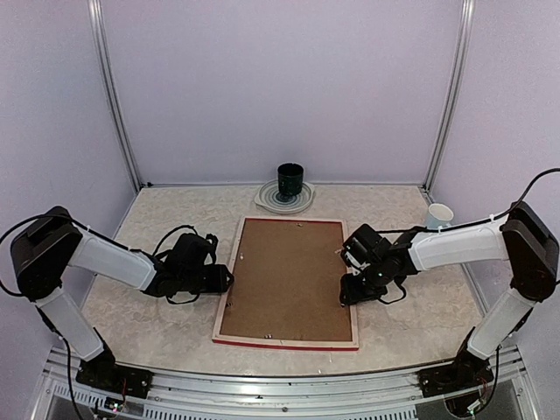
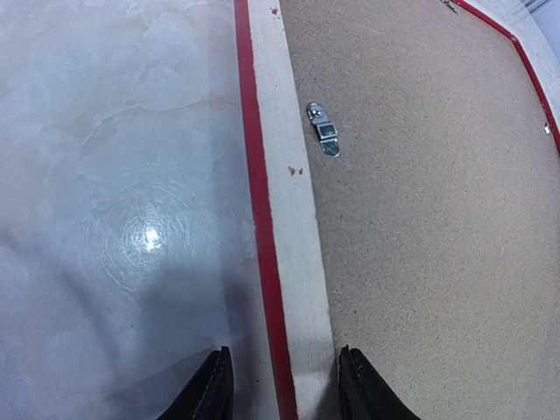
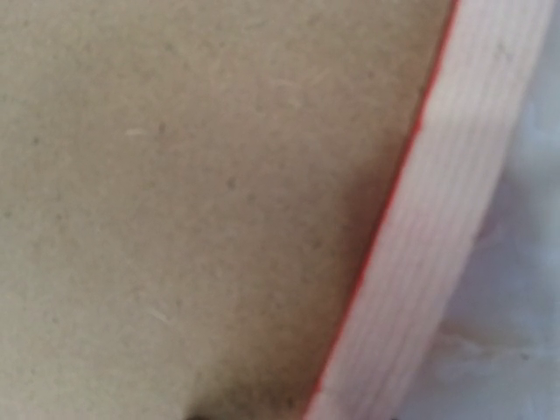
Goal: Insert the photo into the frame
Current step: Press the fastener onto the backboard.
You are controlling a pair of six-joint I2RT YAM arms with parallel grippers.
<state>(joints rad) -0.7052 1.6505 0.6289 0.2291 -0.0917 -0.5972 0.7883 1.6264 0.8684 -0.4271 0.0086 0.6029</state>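
The frame (image 1: 287, 339) lies face down in the middle of the table, its pale wood back up and its red edge showing. A brown backing board (image 1: 289, 276) fills it, and the photo is hidden. My left gripper (image 1: 229, 278) is at the frame's left rail (image 2: 293, 262). That rail runs between its black fingers (image 2: 210, 389), which are part open. My right gripper (image 1: 350, 286) sits on the right rail (image 3: 437, 245). Its fingers do not show in the right wrist view, which is filled by the board (image 3: 175, 175) and the rail.
A small metal turn clip (image 2: 325, 129) sits on the board by the left rail. A dark green cup (image 1: 290, 179) stands on a plate (image 1: 266, 200) at the back of the table. A white cup (image 1: 439, 214) stands at the back right.
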